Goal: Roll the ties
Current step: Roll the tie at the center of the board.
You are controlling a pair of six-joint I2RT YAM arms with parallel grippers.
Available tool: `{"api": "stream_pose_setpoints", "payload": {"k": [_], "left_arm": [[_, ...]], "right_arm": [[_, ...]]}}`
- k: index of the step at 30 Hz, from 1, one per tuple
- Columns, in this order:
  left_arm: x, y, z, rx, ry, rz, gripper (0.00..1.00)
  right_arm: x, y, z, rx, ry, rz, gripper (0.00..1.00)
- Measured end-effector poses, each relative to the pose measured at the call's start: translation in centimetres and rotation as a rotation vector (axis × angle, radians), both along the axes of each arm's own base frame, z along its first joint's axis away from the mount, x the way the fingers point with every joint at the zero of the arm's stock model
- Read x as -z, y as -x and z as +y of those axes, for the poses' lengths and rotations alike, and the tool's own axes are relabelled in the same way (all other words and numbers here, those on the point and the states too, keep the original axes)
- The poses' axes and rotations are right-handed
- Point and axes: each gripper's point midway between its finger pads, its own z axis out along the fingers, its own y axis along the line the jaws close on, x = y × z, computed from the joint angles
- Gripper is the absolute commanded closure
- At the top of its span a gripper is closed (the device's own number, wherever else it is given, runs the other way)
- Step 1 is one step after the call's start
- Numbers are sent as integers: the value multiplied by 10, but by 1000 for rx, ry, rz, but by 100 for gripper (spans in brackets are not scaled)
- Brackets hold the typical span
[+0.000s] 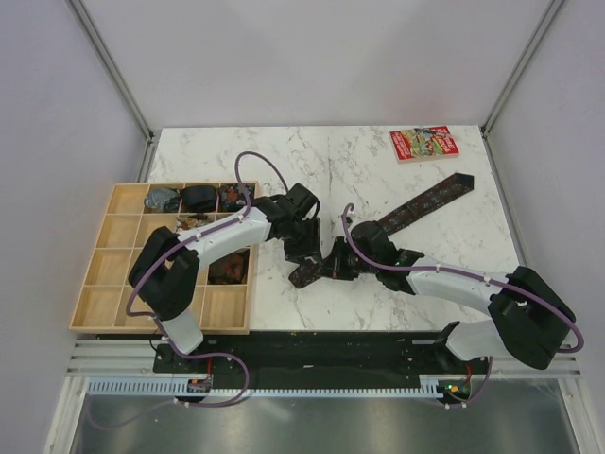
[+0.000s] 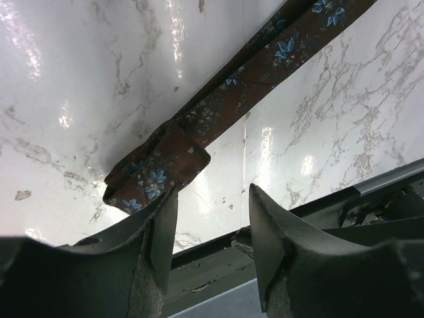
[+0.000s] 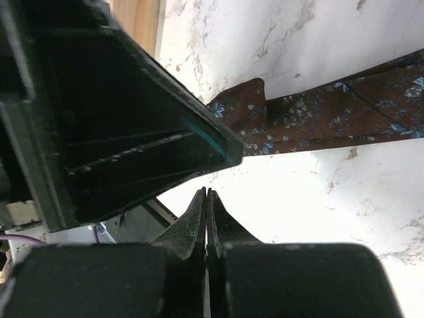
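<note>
A dark brown tie (image 1: 425, 203) with small blue flowers lies flat, running diagonally from the back right to its folded near end (image 1: 304, 275) at the table's front middle. My left gripper (image 1: 309, 253) is open over that folded end. In the left wrist view the folded end (image 2: 156, 173) lies just past the left fingertip (image 2: 165, 218), outside the gap of the gripper (image 2: 212, 202). My right gripper (image 1: 333, 267) is shut and empty just right of the folded end. In the right wrist view the gripper (image 3: 207, 193) is near the tie (image 3: 331, 116), apart from it.
A wooden compartment tray (image 1: 104, 284) stands at the left, with rolled bundles (image 1: 198, 197) in its back row and two more bundles (image 1: 227, 270) near the arm. A red printed booklet (image 1: 423, 143) lies at the back right. The left gripper's body (image 3: 119, 132) fills the right wrist view's left side.
</note>
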Motion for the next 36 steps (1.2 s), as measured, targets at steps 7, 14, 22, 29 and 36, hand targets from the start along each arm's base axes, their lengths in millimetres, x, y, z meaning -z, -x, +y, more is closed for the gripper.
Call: {"api": "stream_pose_setpoints", "payload": {"k": [7,14,22,29,36], "left_arm": [[-28,-7,33,-65,-4,-71,60],[-34,4,66,-104,-25,-99,62],[-19,25,83,-101,-61,-56,62],[-21,30,83,-96,-43,-58,63],[-12,37,78,-76,-6,-29,60]], "right_arm": [[6,-1,10,-9,-23,27,100],[15,-14,32,-28,-30,52,100],[16,-26,53,-54,-57,54,100],[29,-26,53,-54,-49,63,100],[54,-16,42,-50,-12,97,100]]}}
